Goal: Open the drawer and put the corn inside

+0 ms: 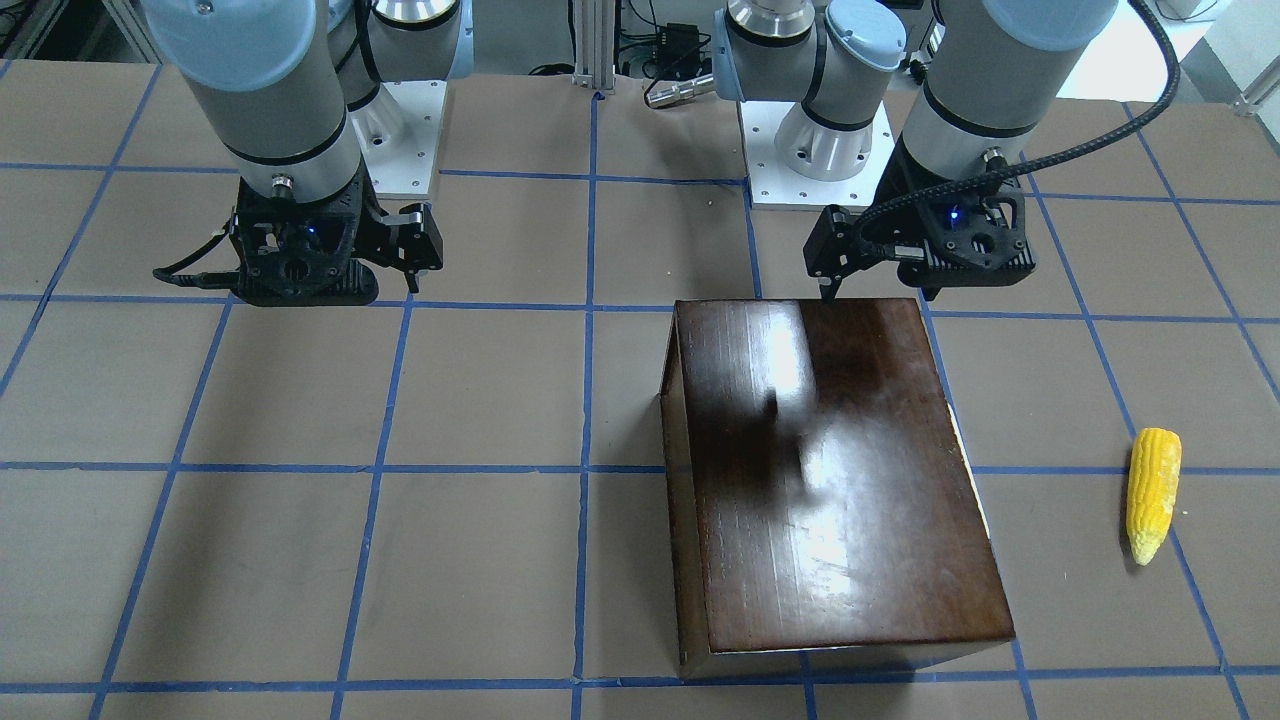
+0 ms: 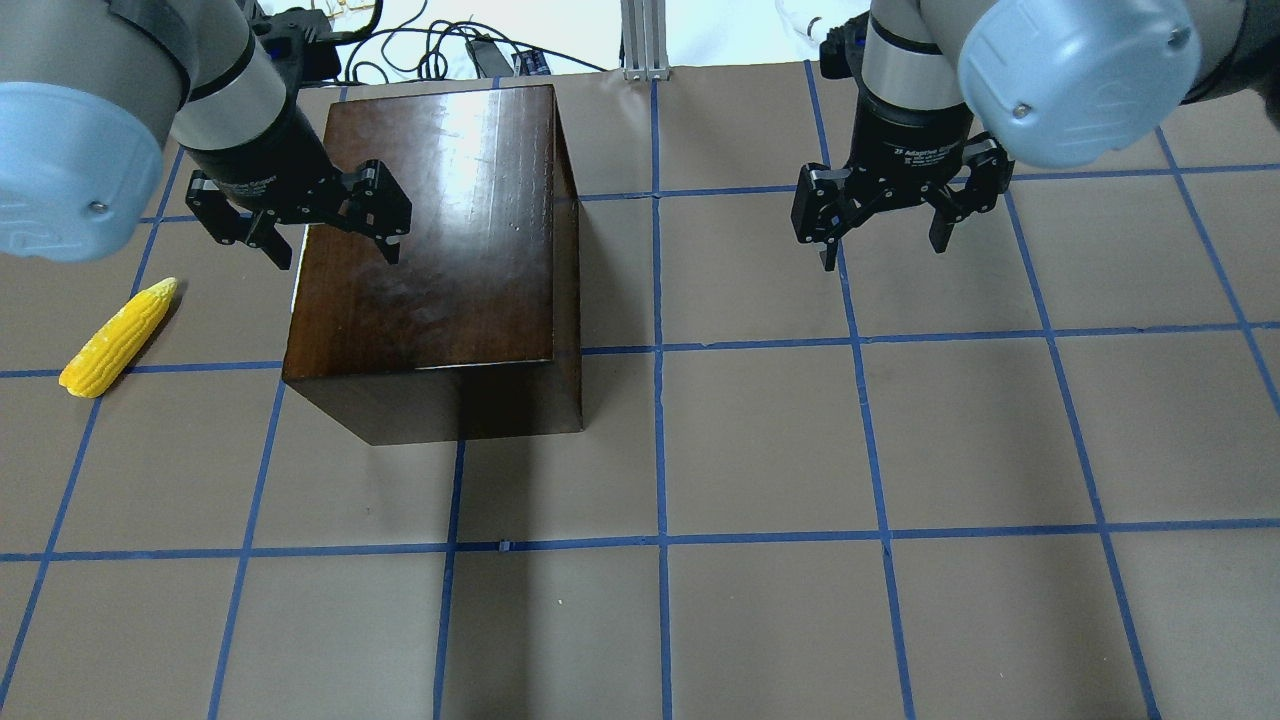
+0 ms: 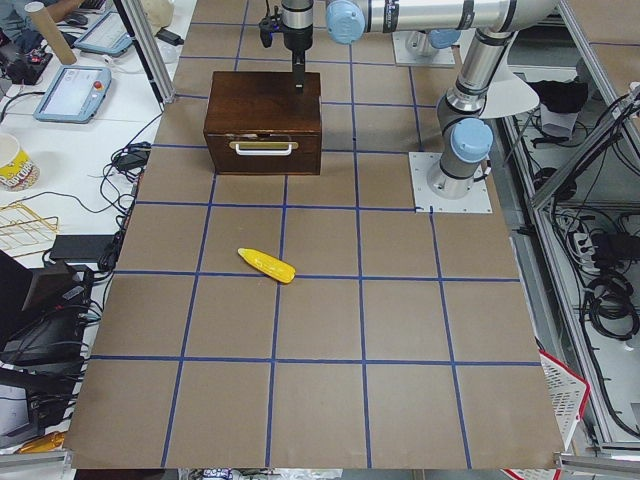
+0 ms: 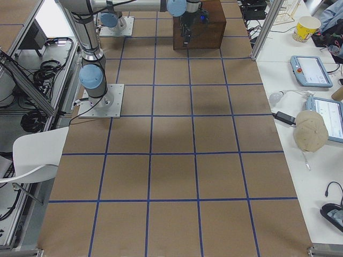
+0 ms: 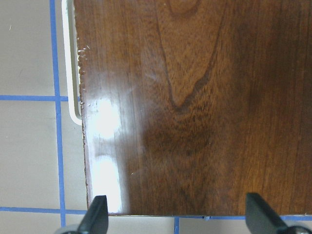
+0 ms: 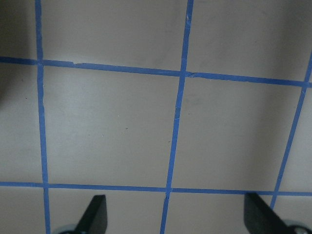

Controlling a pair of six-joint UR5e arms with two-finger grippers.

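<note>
drawer (image 3: pixel 263 158) shut flush in the dark wooden box (image 2: pixel 440 230), its front and pale handle (image 3: pixel 263 147) facing the robot's left; corn (image 2: pixel 118 337) lying on the table (image 2: pixel 760 430) on that same side, apart from the box and untouched. left gripper (image 2: pixel 335 250) hovers above the box top near its robot-side edge, jaws spread and holding nothing. right gripper (image 2: pixel 885 250) hangs over bare table well apart from the box, likewise spread and empty. the opening step appears not yet begun. the next move likely calls for the left gripper to drop beside the front face, turn to meet the handle, clamp it and pull outward toward the corn's side, with the box liable to slide if unbraced.
</note>
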